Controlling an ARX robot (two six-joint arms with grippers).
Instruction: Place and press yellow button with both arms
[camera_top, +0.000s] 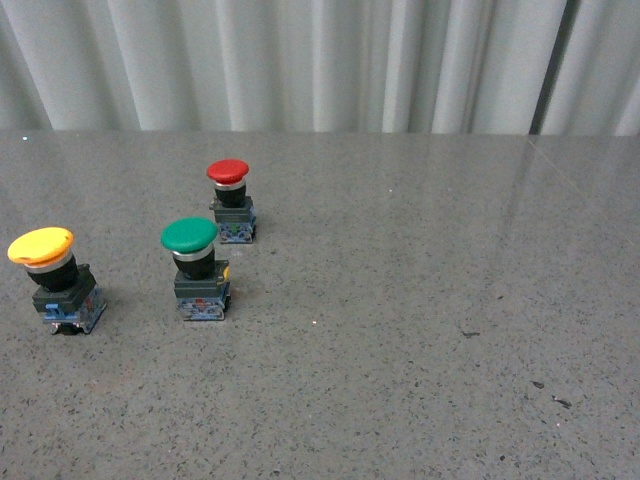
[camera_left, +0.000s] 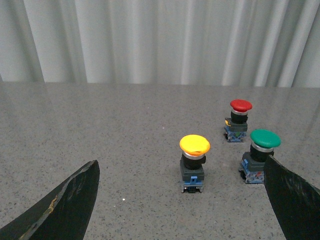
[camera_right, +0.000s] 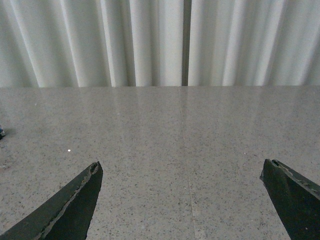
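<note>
The yellow button (camera_top: 52, 278) stands upright on the grey speckled table (camera_top: 400, 300) at the far left of the front view. It also shows in the left wrist view (camera_left: 194, 162), ahead of my left gripper (camera_left: 182, 167), which is open and empty with its jaws wide apart. My right gripper (camera_right: 182, 167) is open and empty over bare table; no button shows in its view. Neither arm shows in the front view.
A green-capped button (camera_top: 195, 267) stands right of the yellow one, also in the left wrist view (camera_left: 260, 155). A red-capped button (camera_top: 231, 200) stands further back, also in the left wrist view (camera_left: 238, 120). A pale pleated curtain (camera_top: 320, 60) hangs behind the table's far edge.
</note>
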